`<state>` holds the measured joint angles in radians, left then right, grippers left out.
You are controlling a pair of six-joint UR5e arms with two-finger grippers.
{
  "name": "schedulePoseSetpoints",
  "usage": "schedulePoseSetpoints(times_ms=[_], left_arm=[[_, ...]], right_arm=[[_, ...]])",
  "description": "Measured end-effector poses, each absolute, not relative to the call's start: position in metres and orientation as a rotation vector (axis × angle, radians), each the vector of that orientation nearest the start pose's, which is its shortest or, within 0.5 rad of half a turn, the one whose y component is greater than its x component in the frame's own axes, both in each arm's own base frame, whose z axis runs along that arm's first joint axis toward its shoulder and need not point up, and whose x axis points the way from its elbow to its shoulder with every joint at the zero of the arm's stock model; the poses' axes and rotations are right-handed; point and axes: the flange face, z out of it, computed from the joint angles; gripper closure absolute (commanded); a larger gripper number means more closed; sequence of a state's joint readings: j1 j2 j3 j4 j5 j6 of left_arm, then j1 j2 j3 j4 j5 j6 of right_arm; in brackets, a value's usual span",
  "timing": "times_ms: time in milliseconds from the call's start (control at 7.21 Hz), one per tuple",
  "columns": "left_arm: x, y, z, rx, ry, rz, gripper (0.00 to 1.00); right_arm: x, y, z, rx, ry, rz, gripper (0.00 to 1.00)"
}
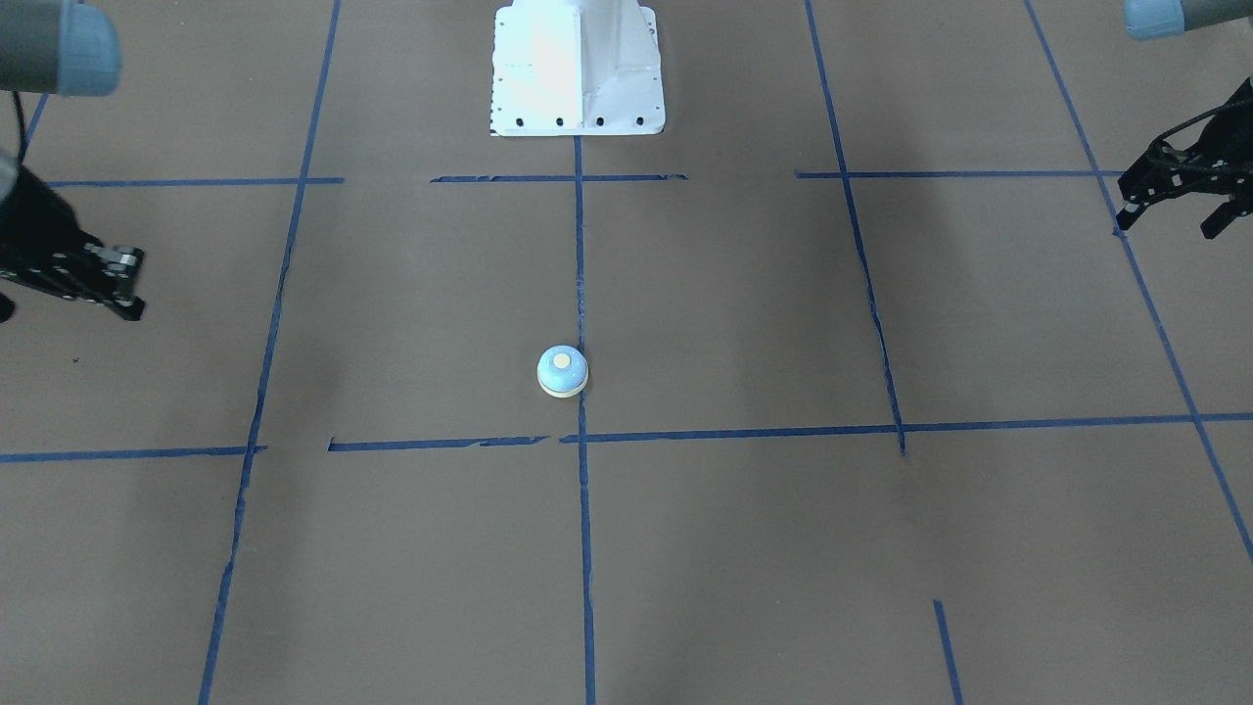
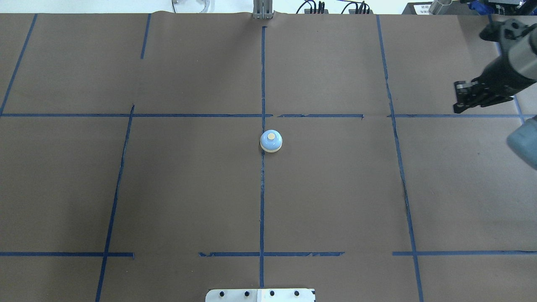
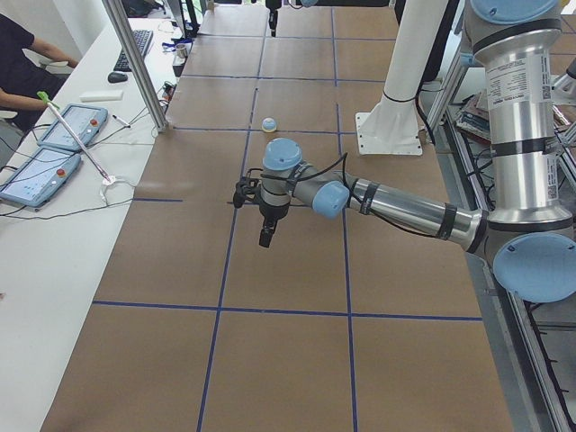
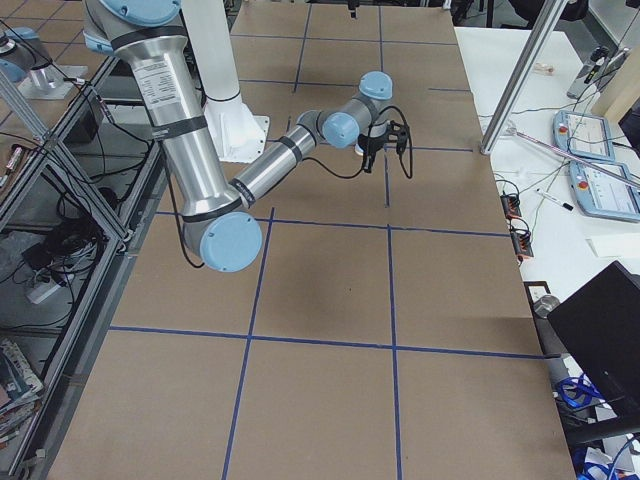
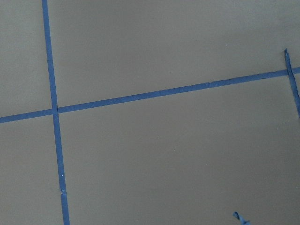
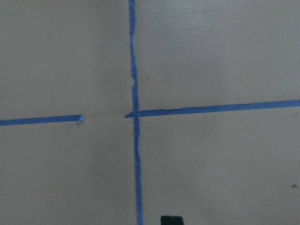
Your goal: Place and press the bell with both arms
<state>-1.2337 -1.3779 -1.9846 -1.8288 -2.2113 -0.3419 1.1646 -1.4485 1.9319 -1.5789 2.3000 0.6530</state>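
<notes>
One bell (image 2: 271, 141), two arms, two hands, one white pedestal (image 1: 578, 69): that is the full count on the brown surface (image 2: 188, 188), which is marked off by a grid of blue tape lines (image 2: 262, 201).

The bell stands upright near the middle of the surface. Its cream base ring is flat on the paper and its cream button faces straight up. Seen from above it is round, so it has no long axis along the surface; its only axis runs vertically through the button. In the overhead view it overlaps the centre tape line and sits mostly to that line's right. It is on the robot's side of the far cross line and nearer to that line than to the near one.

The left arm (image 3: 396, 205) reaches out over the left part of the surface. Its hand (image 1: 1168, 225) hangs above the paper with the two fingers spread wide and nothing between them.

The right arm (image 4: 270, 165) reaches out over the right part. Its hand (image 2: 457, 97) also hangs above the paper, and its finger spacing cannot be told.

Both hands are well apart from the bell, one on either side.
</notes>
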Motion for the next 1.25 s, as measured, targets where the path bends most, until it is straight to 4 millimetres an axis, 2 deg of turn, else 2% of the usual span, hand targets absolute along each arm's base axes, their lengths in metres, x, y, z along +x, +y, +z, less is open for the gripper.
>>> schedulePoseSetpoints(times_ms=[139, 277, 416, 555, 693, 971, 1248], left_arm=[[0.056, -0.422, 0.531, 0.239, 0.731, 0.187, 0.0], [0.035, -0.417, 0.547, 0.239, 0.733, 0.208, 0.0], [0.011, -0.412, 0.569, 0.215, 0.778, 0.202, 0.0], [-0.01, -0.407, 0.589, 0.171, 0.84, 0.163, 0.0], [-0.022, -0.403, 0.605, 0.123, 0.871, 0.145, 0.0], [-0.039, -0.397, 0.629, 0.068, 0.884, 0.145, 0.0], [-0.046, -0.408, 0.619, 0.038, 0.881, 0.123, 0.0]], right_arm=[[-0.092, -0.498, 0.462, 0.059, -0.824, 0.016, 0.0], [-0.051, -0.486, 0.503, 0.076, -0.799, -0.035, 0.0], [-0.018, -0.472, 0.543, 0.082, -0.778, -0.084, 0.0], [0.01, -0.459, 0.575, 0.085, -0.765, -0.116, 0.0], [0.03, -0.447, 0.597, 0.084, -0.761, -0.125, 0.0], [0.048, -0.428, 0.619, 0.074, -0.781, -0.127, 0.0], [0.051, -0.42, 0.627, 0.066, -0.794, -0.123, 0.0]])
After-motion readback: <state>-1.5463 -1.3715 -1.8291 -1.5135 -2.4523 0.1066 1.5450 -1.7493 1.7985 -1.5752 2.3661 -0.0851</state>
